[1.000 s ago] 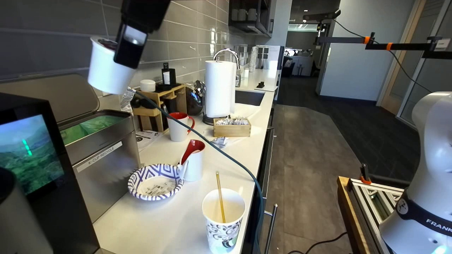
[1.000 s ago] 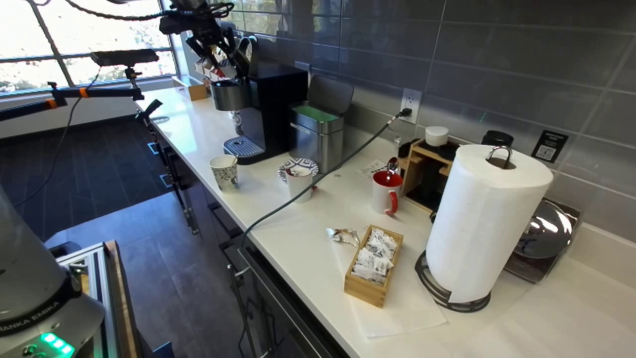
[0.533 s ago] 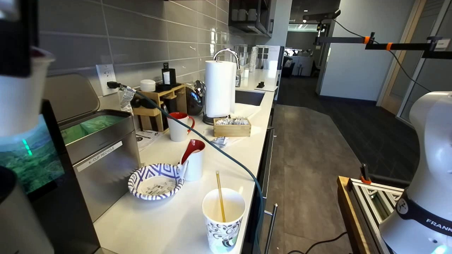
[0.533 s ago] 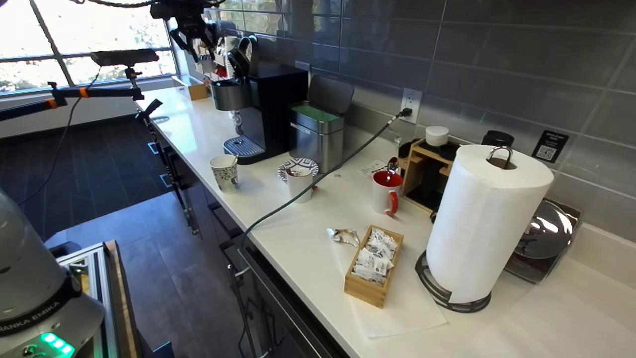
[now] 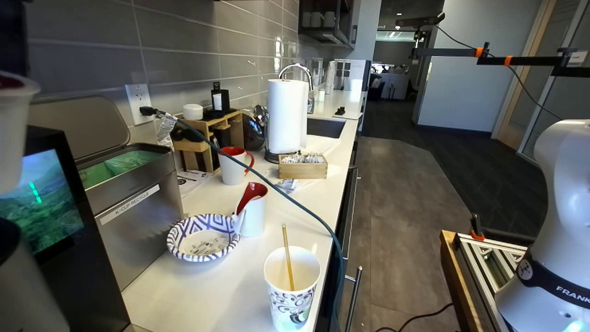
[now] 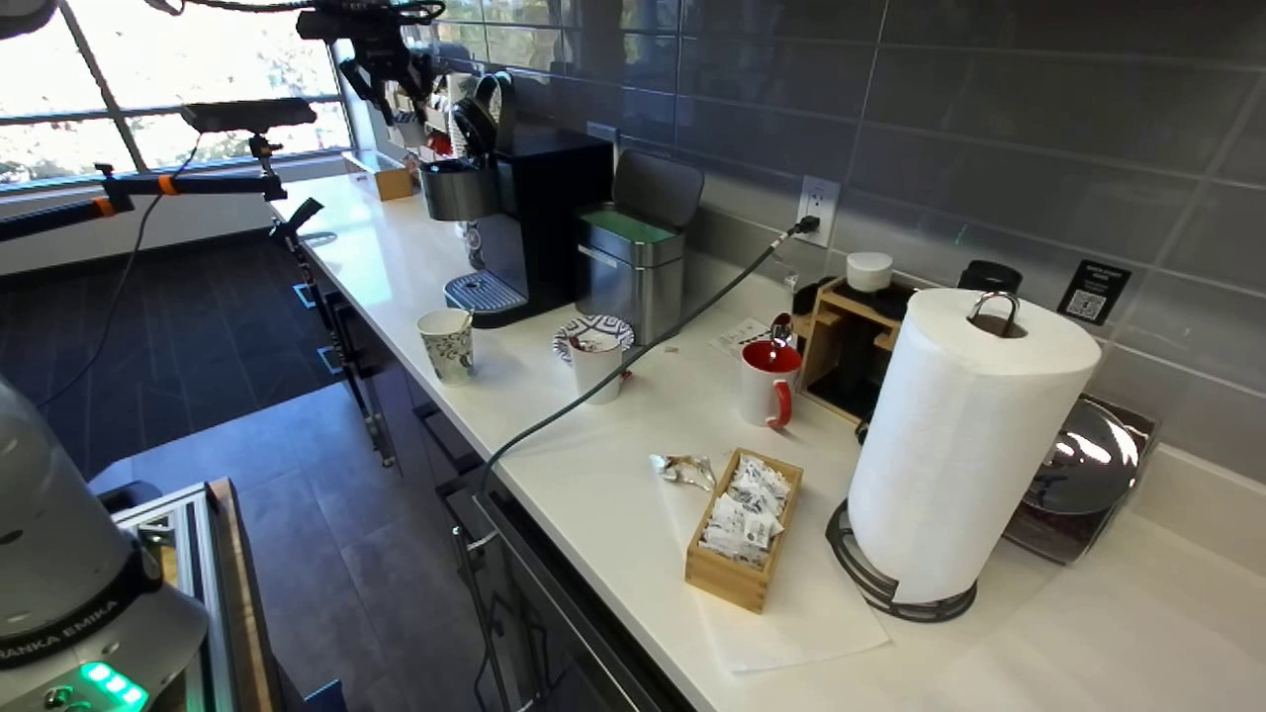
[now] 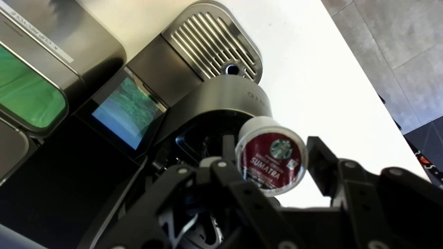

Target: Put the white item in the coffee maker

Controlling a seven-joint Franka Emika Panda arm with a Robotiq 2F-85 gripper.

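Hand: grips the white pod for you.
Coffee maker: its opening sits below and beside your hand.
Pod: release here and you'd likely drop it outside, from sideways misalignment.

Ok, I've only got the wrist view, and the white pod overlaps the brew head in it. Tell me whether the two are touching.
Observer: They're apart. In both exterior views the pod shows above the brew head, with a gap between them.
Operator: Good. Give me what sits beside the bin, out of my frame.
Observer: A patterned bowl, blue and white, as an exterior view shows.
Operator: Then tell me what stands near the front edge of the counter.
Observer: A patterned paper cup with a stirrer leaning in it.
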